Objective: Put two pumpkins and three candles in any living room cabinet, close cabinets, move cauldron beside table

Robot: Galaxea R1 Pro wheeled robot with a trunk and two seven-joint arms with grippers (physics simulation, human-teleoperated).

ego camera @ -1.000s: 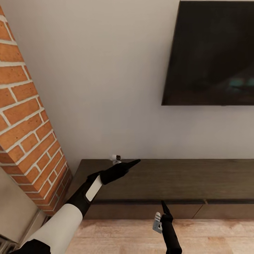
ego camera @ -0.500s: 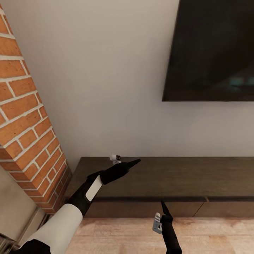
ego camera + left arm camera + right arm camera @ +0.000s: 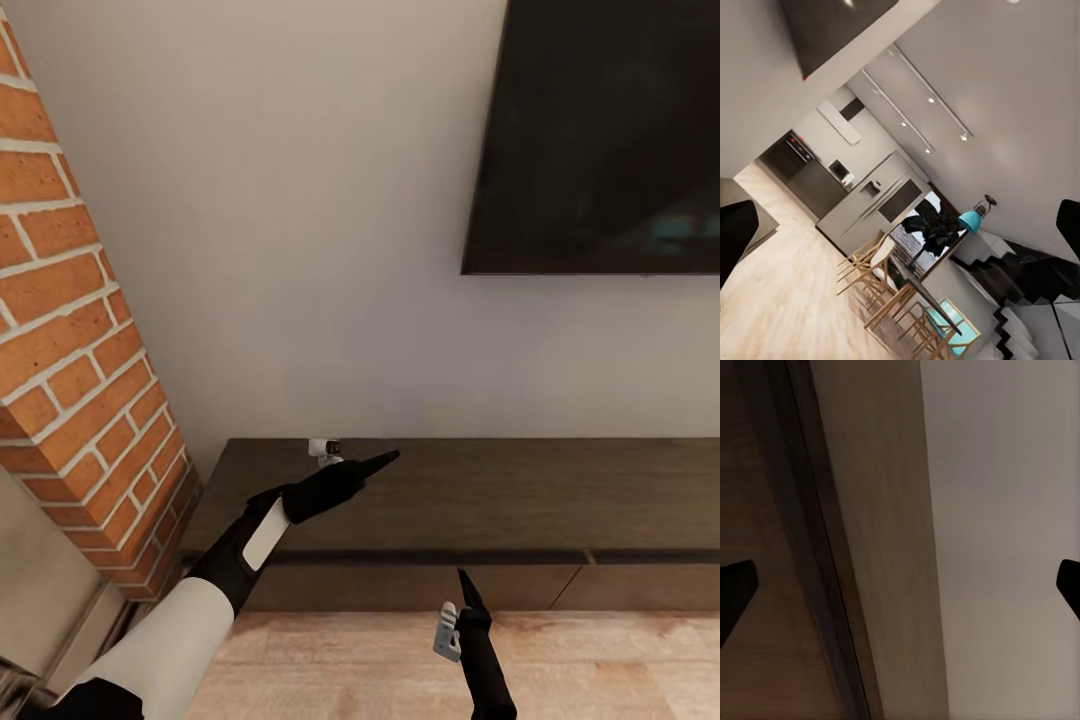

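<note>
Left gripper [image 3: 385,460] over cabinet [image 3: 520,495] top near its left end, right gripper [image 3: 462,583] before cabinet's front edge, both grippers' fingers apart, drawers closed.

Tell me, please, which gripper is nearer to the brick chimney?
Left. The left gripper hovers above the cabinet near the brick chimney; the right gripper is lower, farther right, before the cabinet front.

One cabinet, one screen, one chimney, two tools.
Head view: a single long dark cabinet [image 3: 480,500], one black wall screen [image 3: 600,130], one red brick chimney [image 3: 70,330] and two black tools, left [image 3: 385,460] and right [image 3: 463,582]. Left wrist view: four ceiling spotlights [image 3: 931,99], one teal lamp [image 3: 968,220], one dark plant [image 3: 931,229].
</note>
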